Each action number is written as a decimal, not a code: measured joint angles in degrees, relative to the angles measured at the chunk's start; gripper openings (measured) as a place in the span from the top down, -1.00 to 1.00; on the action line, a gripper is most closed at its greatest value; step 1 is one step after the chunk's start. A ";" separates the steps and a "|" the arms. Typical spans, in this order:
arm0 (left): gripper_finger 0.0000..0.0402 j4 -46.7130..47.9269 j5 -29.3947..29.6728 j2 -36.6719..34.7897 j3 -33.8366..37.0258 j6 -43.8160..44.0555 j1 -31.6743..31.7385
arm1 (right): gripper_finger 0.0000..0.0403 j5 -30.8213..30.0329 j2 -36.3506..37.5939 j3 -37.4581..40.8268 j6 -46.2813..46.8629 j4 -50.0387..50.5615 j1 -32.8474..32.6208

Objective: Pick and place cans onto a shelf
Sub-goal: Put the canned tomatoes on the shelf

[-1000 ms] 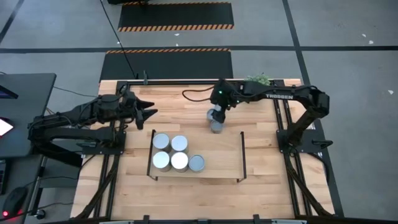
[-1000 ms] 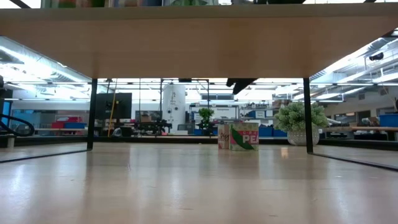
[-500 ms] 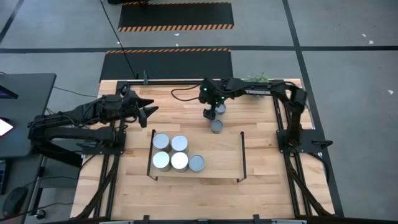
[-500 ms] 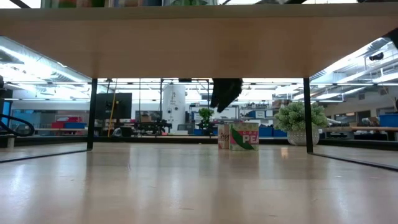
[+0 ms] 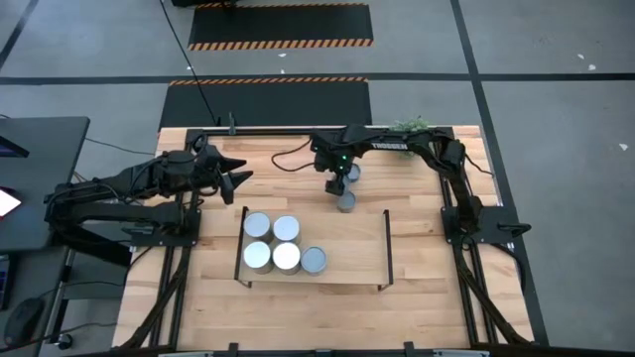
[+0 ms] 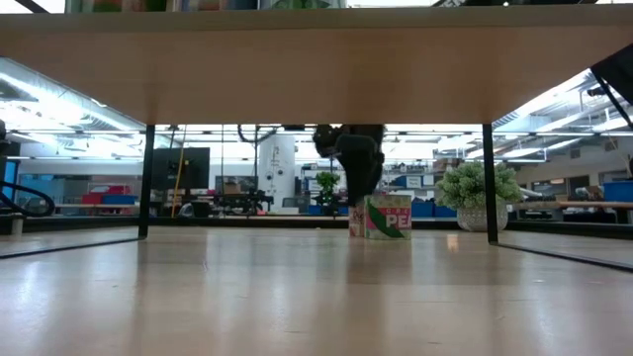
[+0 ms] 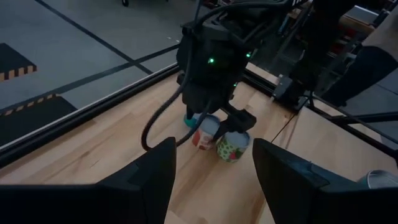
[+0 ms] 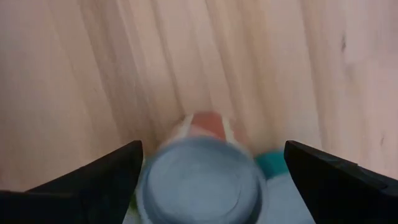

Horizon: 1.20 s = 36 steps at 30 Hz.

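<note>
Eight cans [image 5: 286, 229], one shelf [image 5: 347, 248], one plant [image 5: 414, 125], two arms [image 5: 119, 188]

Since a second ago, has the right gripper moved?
Yes. In the low view the right gripper has come down, and now hovers open above a can.

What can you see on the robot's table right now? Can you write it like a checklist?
Surface: wooden table, bare around the shelf.
Job's things: five cans on the shelf's left part; three more cans on the table behind it.
Clutter: small green plant at the back edge.
Grippers: right gripper over the middle can, jaws open around it, not closed yet. Left gripper waits at the left, jaws part open, nothing in them.
Cables: black cable looping beside the right arm; another across the floor.
Surroundings: grey floor with striped mats; a workshop room behind.
</note>
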<state>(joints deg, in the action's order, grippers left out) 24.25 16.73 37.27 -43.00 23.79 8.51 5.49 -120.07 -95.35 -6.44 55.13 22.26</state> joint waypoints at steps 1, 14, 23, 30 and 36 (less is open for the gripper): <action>-0.09 0.00 -0.02 -0.04 0.00 0.00 0.00 | -0.98 -0.02 0.05 0.21 0.01 0.15 -0.02; -0.09 -0.02 -0.02 -0.04 0.00 -0.15 0.00 | -0.97 -0.01 0.07 0.85 -1.75 3.33 -0.04; -0.09 -0.02 -0.02 -0.04 0.00 -0.17 0.00 | -0.76 0.18 0.09 3.23 -4.27 1.14 -0.07; -0.09 -0.02 -0.02 -0.04 0.00 -0.17 0.00 | -0.54 0.19 0.14 3.23 -4.72 -0.05 -0.07; -0.09 -0.02 -0.02 -0.04 0.00 -0.46 0.00 | -0.45 0.21 0.28 3.21 -4.69 -0.04 -0.07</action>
<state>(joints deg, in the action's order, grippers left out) 24.23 16.71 37.23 -43.00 23.33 8.51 5.69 -119.79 -92.14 -11.13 55.08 22.20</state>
